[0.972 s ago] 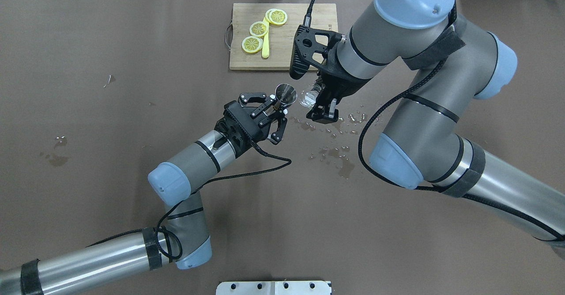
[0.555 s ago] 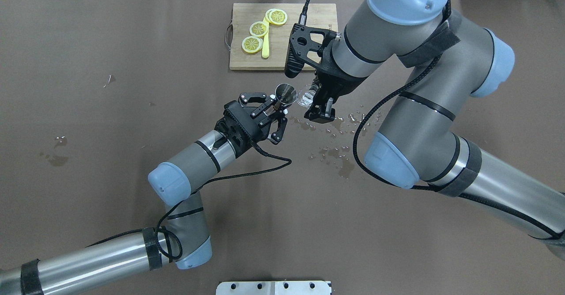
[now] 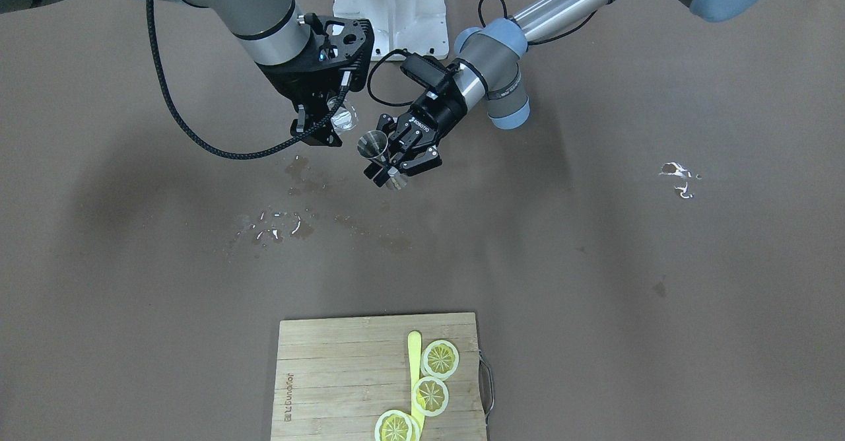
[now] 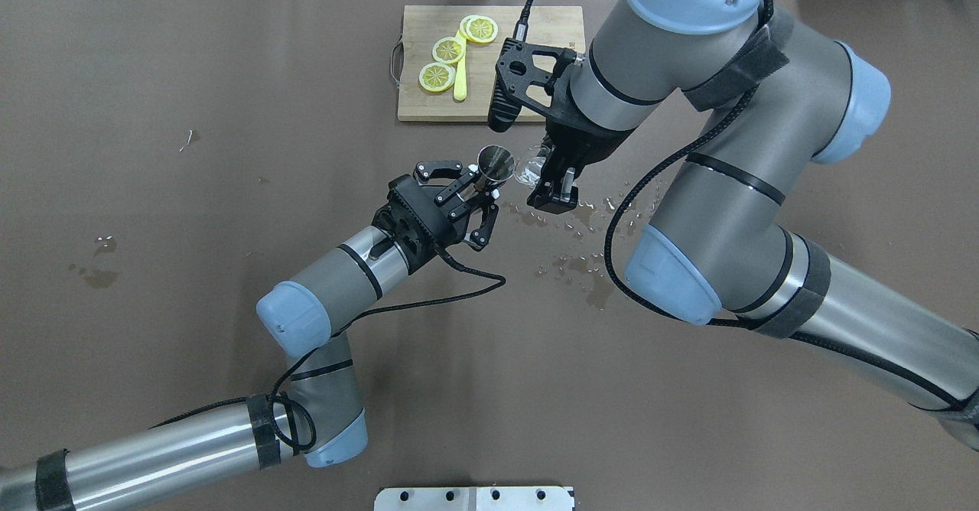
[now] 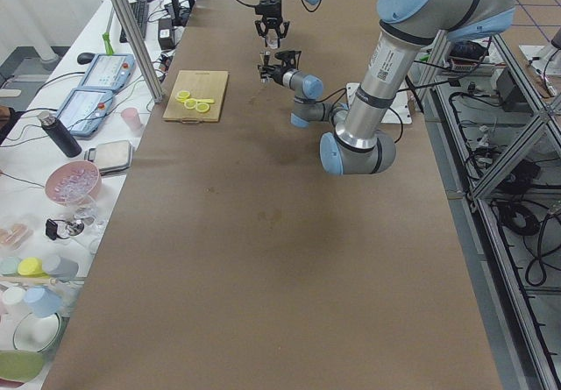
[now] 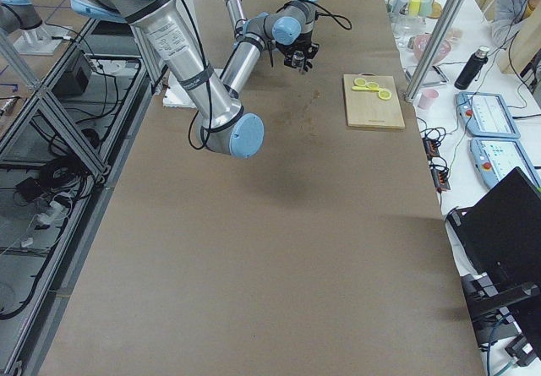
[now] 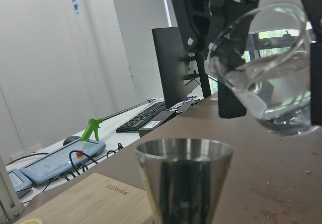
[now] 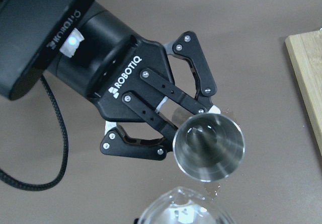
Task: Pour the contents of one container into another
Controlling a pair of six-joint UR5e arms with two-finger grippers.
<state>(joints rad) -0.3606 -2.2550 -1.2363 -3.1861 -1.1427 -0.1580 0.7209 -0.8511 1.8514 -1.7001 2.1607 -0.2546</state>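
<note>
Jigger (image 7: 183,183) stands nearest in the left wrist view, upright with its mouth up, its waist pinched by the left gripper (image 4: 480,187). Just beyond and higher, the tumbler (image 7: 266,78) leans lip-first toward the jigger with water inside, clamped between the fingers of the right gripper (image 3: 321,131). Lip and rim look apart. Whether the lip overhangs the mouth is hard to judge, and no stream can be made out. Farther off lies the cutting board (image 4: 428,105).
</note>
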